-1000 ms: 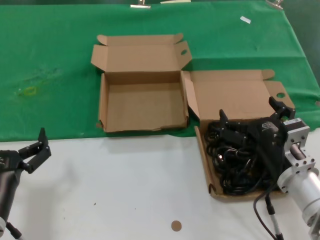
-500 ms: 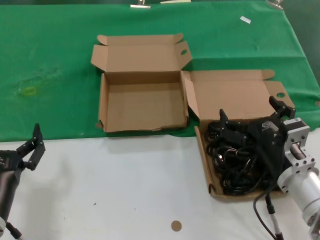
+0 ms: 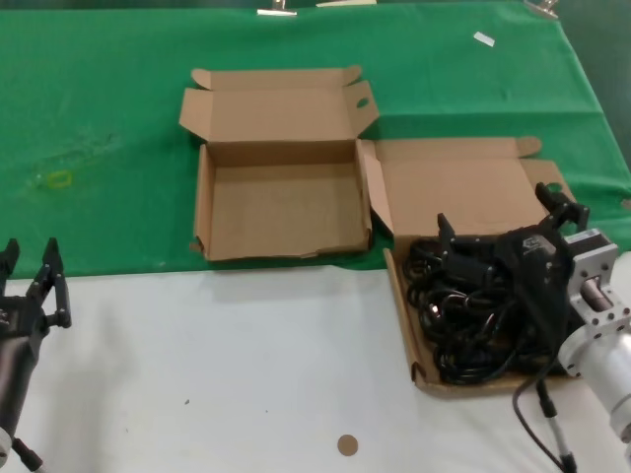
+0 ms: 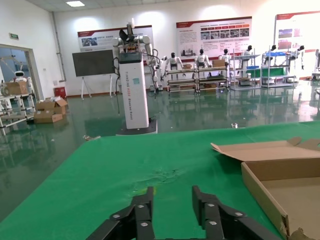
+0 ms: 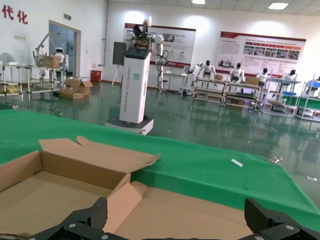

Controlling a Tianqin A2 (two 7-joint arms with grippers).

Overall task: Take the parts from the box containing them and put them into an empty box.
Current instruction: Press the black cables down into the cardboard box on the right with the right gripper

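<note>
Cords [image 3: 471, 325]: a black tangled heap in the full box [image 3: 463, 192], directly beneath the right gripper; separate bundles cannot be counted.
Right gripper [image 3: 503, 223]: poised above the cords with fingers spread wide; whether the tips touch the heap cannot be told.
Left gripper [image 3: 30, 281]: well away from the full box, at the near left edge of the cloth [image 3: 99, 118], its fingers parted a little and holding nothing.
Boxes: two, both with lids folded back; the empty box [image 3: 281, 207] lies just beside the full box, their adjoining sides touching or nearly so.
Sticker [image 3: 347, 444]: one small brown disc on the table [image 3: 246, 365], nearer the robot than the full box.
</note>
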